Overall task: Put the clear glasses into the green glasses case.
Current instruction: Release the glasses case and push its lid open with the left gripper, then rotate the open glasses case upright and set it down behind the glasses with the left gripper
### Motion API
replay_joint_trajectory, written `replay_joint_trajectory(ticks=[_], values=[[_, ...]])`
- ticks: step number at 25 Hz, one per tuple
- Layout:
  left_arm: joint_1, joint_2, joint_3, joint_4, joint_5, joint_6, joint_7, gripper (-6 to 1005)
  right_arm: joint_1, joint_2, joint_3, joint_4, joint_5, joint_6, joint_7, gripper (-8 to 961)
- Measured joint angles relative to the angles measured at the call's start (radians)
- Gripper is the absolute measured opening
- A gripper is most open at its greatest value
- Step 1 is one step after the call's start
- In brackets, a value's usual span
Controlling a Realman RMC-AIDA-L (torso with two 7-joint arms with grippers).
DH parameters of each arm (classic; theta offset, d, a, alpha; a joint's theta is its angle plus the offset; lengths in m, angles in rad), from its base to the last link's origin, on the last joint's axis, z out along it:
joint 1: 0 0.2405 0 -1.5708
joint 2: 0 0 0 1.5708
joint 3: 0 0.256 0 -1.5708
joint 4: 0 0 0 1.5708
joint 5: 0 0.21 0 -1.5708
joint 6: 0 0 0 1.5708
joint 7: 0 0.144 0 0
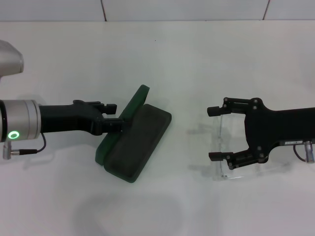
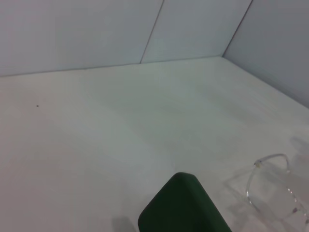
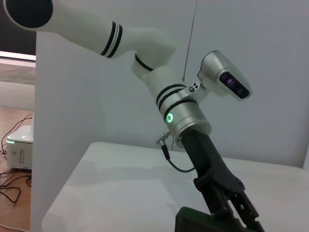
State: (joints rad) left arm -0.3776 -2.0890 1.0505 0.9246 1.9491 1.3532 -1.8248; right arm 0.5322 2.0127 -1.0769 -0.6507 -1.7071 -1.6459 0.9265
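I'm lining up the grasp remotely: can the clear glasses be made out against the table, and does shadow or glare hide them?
Head view: clear glasses faint, outlined mostly by soft shadows, partly covered by the right end effector. Left wrist view: clear rims legible, no glare, beside the green glasses case.

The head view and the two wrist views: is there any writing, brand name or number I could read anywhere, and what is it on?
None can be read.
Right gripper: a small pale label on the arm behind it, print too small to read.
Green glasses case: lid up, no lettering visible.
Clear glasses: no marking.
Left gripper: no writing; its arm has only a lit green ring, a light, not text.
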Motion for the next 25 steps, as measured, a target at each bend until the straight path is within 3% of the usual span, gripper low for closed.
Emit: replay_joint_trajectory(ticks=[2, 7, 18, 21, 25], values=[[0.000, 0.000, 0.012, 0.000, 0.006, -0.010, 0.000, 803, 0.000, 0.000, 0.000, 0.000, -0.001, 0.000, 0.000, 874], [-0.001, 0.000, 0.046, 0.000, 0.019, -0.048, -0.001, 615, -0.002, 0.000, 0.000, 0.002, -0.002, 0.000, -0.001, 875], [-0.005, 0.005, 0.038, 0.010, 0.003, -0.047, 0.000, 462, -0.013, 0.001, 0.000, -0.005, -0.003, -0.006, -0.029, 875], [-0.015, 0.007, 0.037, 0.010, 0.007, -0.048, 0.009, 238, -0.018, 0.000, 0.000, -0.006, -0.003, -0.007, -0.030, 875], [-0.037, 0.007, -0.008, 0.008, 0.003, -0.053, 0.079, 208, -0.023, 0.000, 0.000, -0.003, -0.003, -0.011, -0.041, 874]])
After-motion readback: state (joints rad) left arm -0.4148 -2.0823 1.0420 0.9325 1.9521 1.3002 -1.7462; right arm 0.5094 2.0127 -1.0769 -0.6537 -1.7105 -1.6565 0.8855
